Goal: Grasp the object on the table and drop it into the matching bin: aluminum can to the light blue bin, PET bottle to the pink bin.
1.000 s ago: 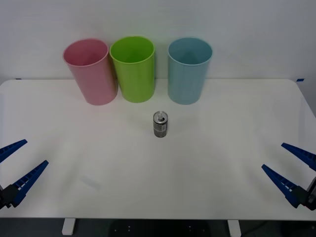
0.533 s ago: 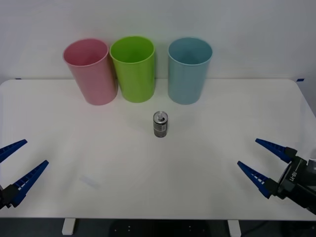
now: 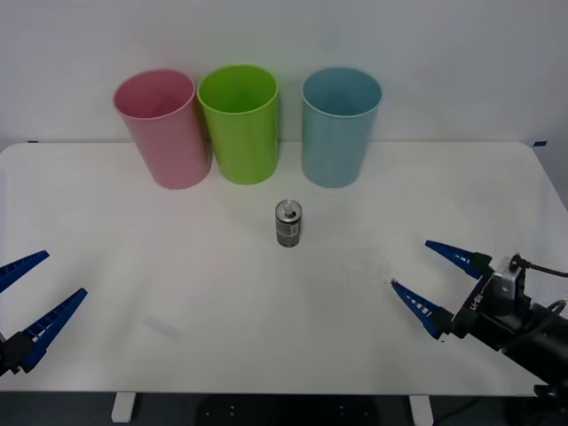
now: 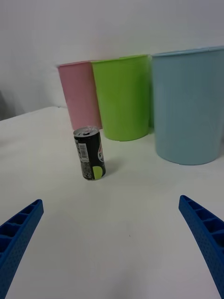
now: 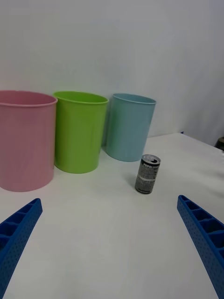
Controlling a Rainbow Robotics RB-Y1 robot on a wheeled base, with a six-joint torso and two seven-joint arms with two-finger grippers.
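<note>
Standing upright near the middle of the table point(image 3: 177, 266), the single aluminum can point(image 3: 288, 223) is short and dark grey with a silver top and pull tab — a barcode and a yellow-green spot mark its side. Three tall tapered bins line the far edge behind it: one pink bin point(image 3: 163, 129), one lime green bin point(image 3: 239, 122), one light blue bin point(image 3: 338, 126). Two grippers hover well above the table, fingers spread wide and holding nothing — the right gripper point(image 3: 429, 277) well apart from the can, the left gripper point(image 3: 35, 288) at the near left corner.
</note>
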